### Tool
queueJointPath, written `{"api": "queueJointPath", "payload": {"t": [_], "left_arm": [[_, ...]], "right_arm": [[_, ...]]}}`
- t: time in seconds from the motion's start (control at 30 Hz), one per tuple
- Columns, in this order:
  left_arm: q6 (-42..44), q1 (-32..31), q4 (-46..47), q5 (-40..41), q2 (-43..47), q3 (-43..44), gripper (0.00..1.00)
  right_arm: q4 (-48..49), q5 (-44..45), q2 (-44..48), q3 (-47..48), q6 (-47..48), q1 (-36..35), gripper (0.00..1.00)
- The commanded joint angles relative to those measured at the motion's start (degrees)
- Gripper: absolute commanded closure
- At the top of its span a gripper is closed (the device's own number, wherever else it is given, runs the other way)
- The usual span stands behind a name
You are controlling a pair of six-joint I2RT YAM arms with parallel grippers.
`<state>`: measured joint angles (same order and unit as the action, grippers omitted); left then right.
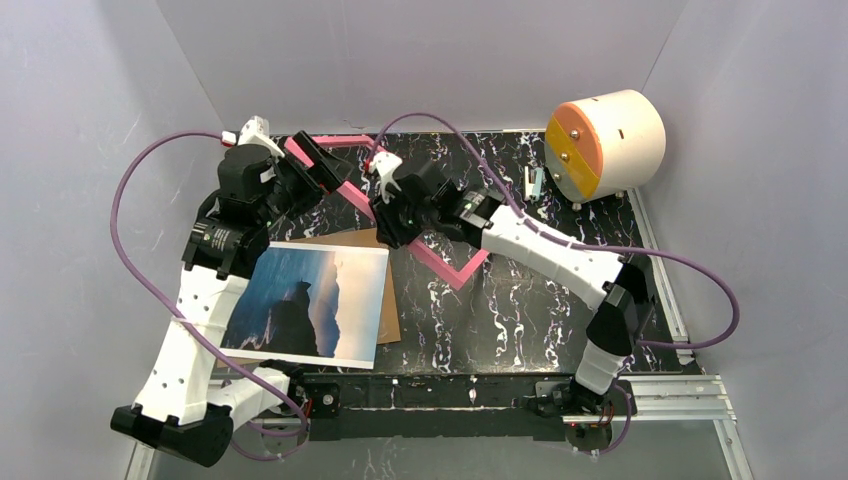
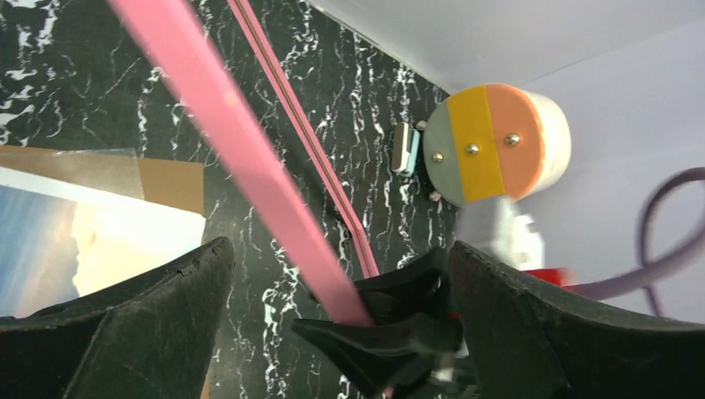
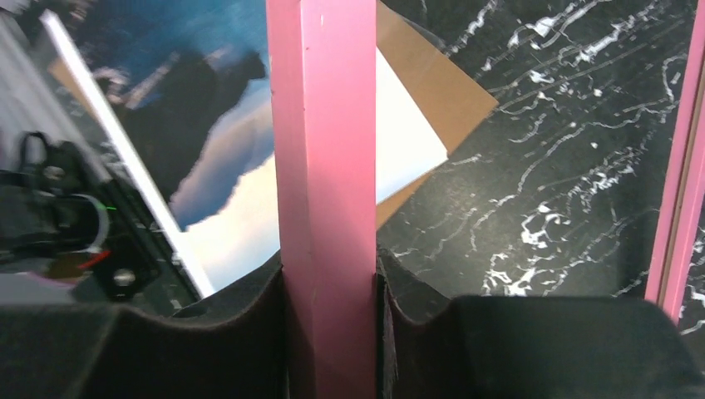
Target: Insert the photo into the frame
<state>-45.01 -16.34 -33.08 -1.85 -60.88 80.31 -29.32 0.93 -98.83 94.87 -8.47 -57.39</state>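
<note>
The pink frame is tilted above the black marbled table. My right gripper is shut on one of its long rails. In the right wrist view the rail sits clamped between the jaws of the gripper. My left gripper is open at the frame's far left end. In the left wrist view the rail passes between its wide-apart fingers without touching them. The photo lies face up at the front left on the brown backing board. My left arm hides part of its left edge.
A white cylinder with an orange, yellow and grey face lies at the back right. A small white and teal object lies beside it. Purple cables loop over both arms. Grey walls close in the table on three sides.
</note>
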Motion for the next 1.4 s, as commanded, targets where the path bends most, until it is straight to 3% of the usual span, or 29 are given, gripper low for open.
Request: {"api": "queueJointPath", "payload": {"t": [0.0, 0.2, 0.7, 0.93, 1.13, 1.37], "left_arm": [[1.42, -0.1, -3.05, 4.2, 1.36, -0.8, 0.02], [0.28, -0.14, -1.39, 4.17, 3.41, -6.36, 0.02], [-2.58, -0.11, 8.38, -4.32, 0.11, -23.21, 0.01], [-3.22, -0.16, 12.22, -6.04, -2.69, -26.06, 0.02], [-3.92, -0.15, 15.9, -7.35, -5.56, -28.61, 0.02], [-4.3, -0.1, 20.31, -9.57, -10.75, -30.1, 0.01]], "right_arm": [[0.66, -7.82, 0.92, 11.42, -8.45, 3.25, 0.88], [-3.83, -16.88, -1.0, 18.23, -21.31, 12.51, 0.87], [7.45, -41.36, -1.37, 8.09, -45.98, 32.77, 0.87], [8.49, -49.92, -2.57, 7.47, -49.69, 42.9, 0.82], [10.08, -53.59, -1.32, 1.29, -48.59, 48.4, 0.74], [12.85, -56.12, 1.3, -6.17, -48.83, 49.56, 0.71]]}}
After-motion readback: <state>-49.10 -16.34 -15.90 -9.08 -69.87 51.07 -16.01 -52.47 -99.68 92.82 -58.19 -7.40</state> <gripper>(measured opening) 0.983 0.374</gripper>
